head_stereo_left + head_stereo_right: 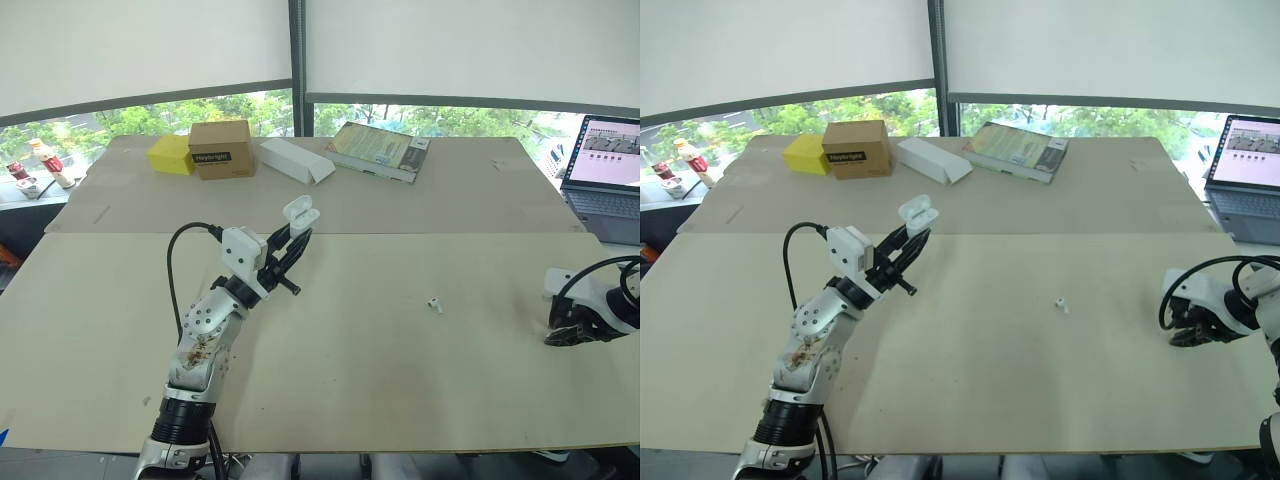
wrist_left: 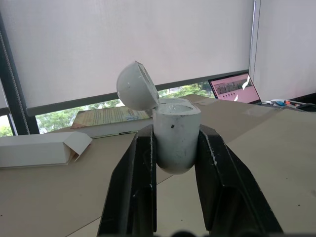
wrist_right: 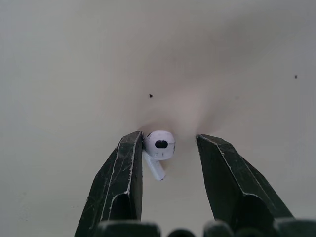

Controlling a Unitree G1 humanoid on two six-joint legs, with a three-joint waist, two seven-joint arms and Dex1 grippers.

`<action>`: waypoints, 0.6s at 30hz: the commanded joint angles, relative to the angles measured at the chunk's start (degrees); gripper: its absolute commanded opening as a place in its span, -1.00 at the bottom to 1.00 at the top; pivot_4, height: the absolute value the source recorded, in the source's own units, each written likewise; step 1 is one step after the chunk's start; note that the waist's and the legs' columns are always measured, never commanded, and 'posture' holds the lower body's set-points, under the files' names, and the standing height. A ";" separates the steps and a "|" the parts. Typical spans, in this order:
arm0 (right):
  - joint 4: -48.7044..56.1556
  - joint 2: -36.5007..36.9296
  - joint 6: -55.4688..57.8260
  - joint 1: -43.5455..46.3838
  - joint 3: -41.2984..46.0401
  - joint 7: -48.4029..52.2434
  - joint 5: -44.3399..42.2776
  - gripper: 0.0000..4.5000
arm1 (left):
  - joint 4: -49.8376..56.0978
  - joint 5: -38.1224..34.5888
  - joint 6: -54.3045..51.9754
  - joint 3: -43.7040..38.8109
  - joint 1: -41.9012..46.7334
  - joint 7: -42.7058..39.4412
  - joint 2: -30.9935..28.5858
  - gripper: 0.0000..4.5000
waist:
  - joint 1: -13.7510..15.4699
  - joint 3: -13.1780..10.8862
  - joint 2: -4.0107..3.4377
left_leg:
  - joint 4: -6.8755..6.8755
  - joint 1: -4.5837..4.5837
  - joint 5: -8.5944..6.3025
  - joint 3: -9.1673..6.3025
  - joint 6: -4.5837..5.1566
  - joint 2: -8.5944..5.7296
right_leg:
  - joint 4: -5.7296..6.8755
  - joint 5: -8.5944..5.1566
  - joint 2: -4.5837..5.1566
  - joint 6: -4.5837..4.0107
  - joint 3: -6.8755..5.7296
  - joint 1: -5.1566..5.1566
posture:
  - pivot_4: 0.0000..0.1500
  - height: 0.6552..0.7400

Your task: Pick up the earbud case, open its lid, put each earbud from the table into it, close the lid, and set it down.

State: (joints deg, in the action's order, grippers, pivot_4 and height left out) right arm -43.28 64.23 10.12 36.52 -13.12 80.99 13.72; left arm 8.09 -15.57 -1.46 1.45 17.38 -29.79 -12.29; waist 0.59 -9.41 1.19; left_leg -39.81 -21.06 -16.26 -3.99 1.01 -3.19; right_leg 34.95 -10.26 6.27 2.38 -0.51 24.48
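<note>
1. The left gripper [image 1: 297,232] clamps the earbud case [image 2: 176,138], lid open, above the beige table [image 1: 400,400].
2. The right gripper [image 3: 167,136], fingers [image 3: 118,182] apart, straddles an earbud [image 3: 160,144]; a second earbud [image 1: 434,305] lies mid-table.
3. A brown box [image 1: 221,148] and a laptop [image 1: 605,170] sit near the window [image 1: 200,112].

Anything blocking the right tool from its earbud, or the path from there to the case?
Nothing visible. The right tool straddles the earbud on bare table. The case, lid open, is held up in the left tool; only the second earbud lies on the table between.
</note>
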 commanded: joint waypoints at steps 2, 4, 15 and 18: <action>3.56 -0.13 7.56 -0.64 1.71 1.16 -1.98 -0.14 | 2.52 0.13 0.62 0.24 0.03 0.40 0.08 -0.75 | 0.01 0.00 0.00 | 0.00 0.00 0.00 0.00 0.00 0.00 | 0.00 0.00 0.00 0.00 0.00 0.00 | 1.00 1.00; 5.72 -0.05 9.72 -1.61 1.94 1.29 -2.67 -0.14 | 2.54 0.11 0.59 0.21 0.07 0.40 0.03 -0.75 | 0.01 0.00 0.00 | 0.00 0.00 0.00 0.00 0.00 0.01 | 0.00 0.00 0.00 0.00 -0.01 0.00 | 1.00 1.00; 10.71 1.72 10.31 -6.79 3.13 -0.31 -3.56 -0.14 | 1.96 -0.14 0.55 0.02 0.54 -0.17 -0.41 -0.75 | 0.00 0.00 0.00 | 0.00 0.01 0.00 -0.01 0.00 0.01 | 0.01 0.00 -0.01 0.01 -0.04 0.00 | 1.00 1.00; 9.63 2.07 8.51 -6.85 2.99 -1.17 -3.13 -0.14 | 2.02 -0.15 0.45 0.15 0.50 -0.17 -0.39 -0.75 | 0.06 0.00 0.00 | -0.01 0.01 0.00 -0.01 0.00 0.01 | 0.00 0.00 -0.01 0.01 -0.05 -0.04 | 1.00 1.00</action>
State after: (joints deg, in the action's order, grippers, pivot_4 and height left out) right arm -33.21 65.06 19.85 30.30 -10.37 80.32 10.21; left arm 8.11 -15.58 -1.47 1.44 17.34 -29.90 -12.60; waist 0.65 -9.41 1.18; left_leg -39.83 -21.05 -16.27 -4.00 1.02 -3.18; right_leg 34.95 -10.26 6.26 2.39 -0.57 24.43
